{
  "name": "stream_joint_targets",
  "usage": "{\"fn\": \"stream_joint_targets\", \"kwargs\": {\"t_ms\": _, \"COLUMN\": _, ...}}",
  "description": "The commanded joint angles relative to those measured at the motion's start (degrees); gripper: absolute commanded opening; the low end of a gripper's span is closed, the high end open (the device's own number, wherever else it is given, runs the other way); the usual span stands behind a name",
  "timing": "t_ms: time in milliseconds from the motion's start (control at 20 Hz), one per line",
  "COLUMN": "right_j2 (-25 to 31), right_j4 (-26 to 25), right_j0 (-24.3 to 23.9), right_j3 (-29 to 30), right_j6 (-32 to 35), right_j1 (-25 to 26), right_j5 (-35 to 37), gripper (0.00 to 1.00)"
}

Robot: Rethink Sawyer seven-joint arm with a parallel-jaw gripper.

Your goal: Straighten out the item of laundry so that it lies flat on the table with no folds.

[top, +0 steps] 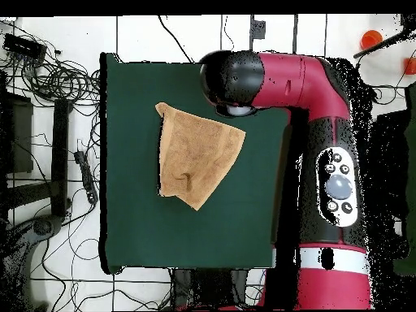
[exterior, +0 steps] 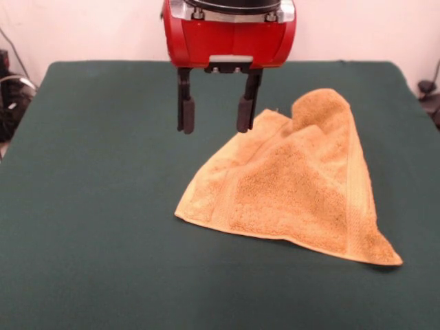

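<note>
The item of laundry (exterior: 295, 185) is a golden tan-orange terry towel lying right of centre on the dark green table (exterior: 96, 206). It forms a rough triangle, with a bunched hump at its far end and a fold running down its right side. My gripper (exterior: 216, 114) hangs open above the cloth close to the towel's near left corner, with nothing between its two black fingers (exterior: 185, 113). In the front view the finger on the right shows close beside the towel's edge. From overhead the towel (top: 197, 158) shows as a crooked wedge, and the arm's head (top: 231, 81) covers the gripper.
Green table cloth (top: 138, 227) spreads wide to the towel's sides. The red arm (top: 329, 154) runs along one table edge in the overhead view. Cables and gear (top: 49, 122) lie on the floor beyond the table.
</note>
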Motion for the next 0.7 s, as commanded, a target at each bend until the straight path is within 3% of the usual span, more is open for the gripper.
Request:
{"fn": "stream_joint_targets", "kwargs": {"t_ms": 50, "right_j2": 0.2, "right_j4": 2.1, "right_j0": 1.7, "right_j3": 9.0, "right_j6": 11.0, "right_j1": 2.0, "right_j5": -3.8, "gripper": 1.0}}
{"fn": "stream_joint_targets", "kwargs": {"t_ms": 700, "right_j2": -1.3, "right_j4": 5.0, "right_j0": 2.9, "right_j3": 9.9, "right_j6": 13.3, "right_j1": 2.1, "right_j5": -4.0, "gripper": 1.0}}
